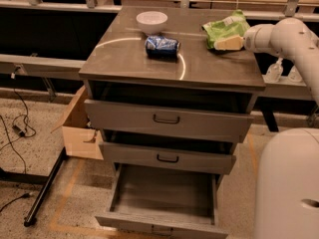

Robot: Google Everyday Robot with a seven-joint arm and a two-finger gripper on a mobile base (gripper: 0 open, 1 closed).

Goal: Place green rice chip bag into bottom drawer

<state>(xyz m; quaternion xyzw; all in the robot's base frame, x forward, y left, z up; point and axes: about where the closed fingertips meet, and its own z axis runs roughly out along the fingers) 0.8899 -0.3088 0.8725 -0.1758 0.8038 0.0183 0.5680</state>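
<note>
A grey wood-grain cabinet (124, 63) with three drawers stands on a speckled floor, seen from above and in front. On its flat top, at the far right corner, lies the green rice chip bag (224, 26), a crinkled bright-green packet with white patches. The robot's white arm (286, 34) reaches in from the right edge, and its gripper (223, 44), a cream-coloured tip, sits low over the cabinet top at the near edge of the bag, touching or nearly touching it. Whether the gripper is apart or clamped on the bag cannot be told from this view. Near the middle of the top lies a crushed blue can (162, 46) on its side, and just behind it stands a small white bowl (151, 21); both are well apart from the bag. Below, the bottom drawer (164, 193) is pulled far out, showing its grey inner floor. The two shallower drawers above it, the top drawer (167, 119) and the middle drawer (167, 157), each have a small dark handle and a dark gap above the front panel. An open cardboard box (79, 131) sits on the floor against the cabinet's left side. The robot's rounded white body (289, 183) fills the lower right corner.
</note>
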